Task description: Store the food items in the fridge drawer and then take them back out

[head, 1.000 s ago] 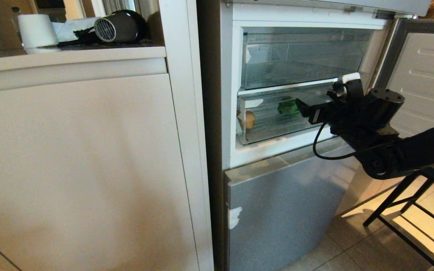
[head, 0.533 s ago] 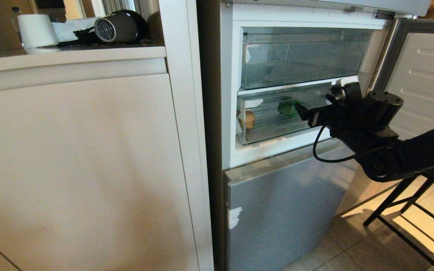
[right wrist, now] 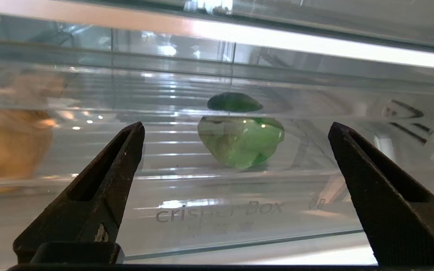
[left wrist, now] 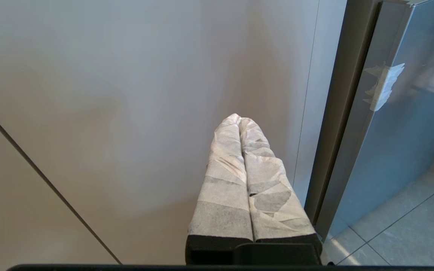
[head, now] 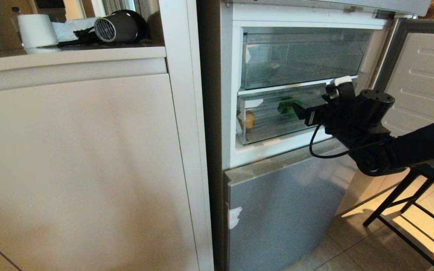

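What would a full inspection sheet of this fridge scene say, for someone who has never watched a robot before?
Surface: white fridge shelf under the drawer, bare at its front edge.
Job's things: fridge drawer pushed in; green bell pepper and potato lie inside, apart.
Clutter: hair dryer and paper roll on the counter.
Grippers: right gripper open, holding nothing, facing the drawer front; left gripper shut, parked low by the cabinet.
Cables: black cable loops under the right wrist.
Surroundings: fridge door open; taller clear bin above; black chair frame; tiled floor.
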You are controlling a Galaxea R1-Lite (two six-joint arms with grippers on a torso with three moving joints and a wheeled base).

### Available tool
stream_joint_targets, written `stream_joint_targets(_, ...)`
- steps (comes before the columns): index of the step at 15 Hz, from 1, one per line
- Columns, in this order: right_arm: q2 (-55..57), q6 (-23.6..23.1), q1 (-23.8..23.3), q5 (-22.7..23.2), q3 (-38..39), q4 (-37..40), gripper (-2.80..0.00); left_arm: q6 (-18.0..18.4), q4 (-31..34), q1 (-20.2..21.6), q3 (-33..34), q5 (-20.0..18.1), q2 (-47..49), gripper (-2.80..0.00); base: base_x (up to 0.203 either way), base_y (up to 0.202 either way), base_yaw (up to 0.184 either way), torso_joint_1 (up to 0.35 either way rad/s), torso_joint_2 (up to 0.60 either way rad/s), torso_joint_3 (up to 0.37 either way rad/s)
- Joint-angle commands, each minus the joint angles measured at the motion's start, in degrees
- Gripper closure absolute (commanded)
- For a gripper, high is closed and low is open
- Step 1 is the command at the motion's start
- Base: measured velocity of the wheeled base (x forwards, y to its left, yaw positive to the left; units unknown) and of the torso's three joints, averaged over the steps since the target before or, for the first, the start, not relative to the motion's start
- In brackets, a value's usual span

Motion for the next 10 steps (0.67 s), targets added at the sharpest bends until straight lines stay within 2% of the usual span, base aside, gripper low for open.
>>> stream_joint_targets(1,0.77,-0.09,0.01,0.01,-1.12,-0.17,-2.8,0.03,0.0,0.01,0.62,0.0,0.01,0.0,0.0,0.0,0.0,0.0,0.0,0.0)
stream_joint_targets(10,2.92,-0.18,0.01,-0.08,-5.03,0.87,-2.8,0.03,0.0,0.01,0.62,0.0,0.01,0.0,0.0,0.0,0.0,0.0,0.0,0.0)
